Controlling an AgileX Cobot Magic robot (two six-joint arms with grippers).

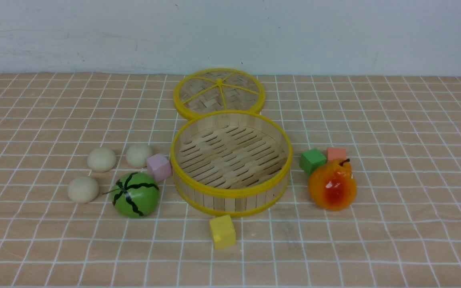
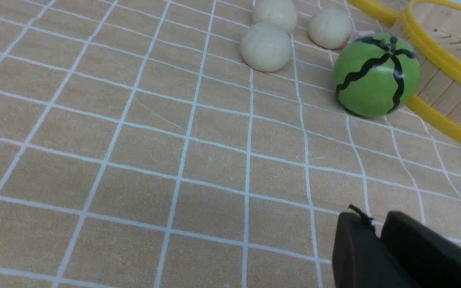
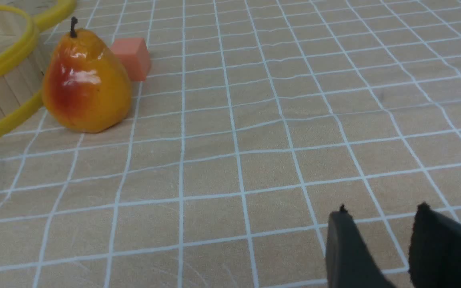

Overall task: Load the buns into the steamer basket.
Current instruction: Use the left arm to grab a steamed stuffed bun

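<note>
step: reach for first bun | left jaws: barely open, empty | right jaws: slightly spread, empty | buns [image 1: 101, 159]: three on the surface, well ahead of left jaws, outside the empty steamer basket [image 1: 230, 195] | advice: spread left jaws first, take nearest bun [image 2: 265, 47] from above, avoid nudging green melon [image 2: 376, 75] near it
</note>
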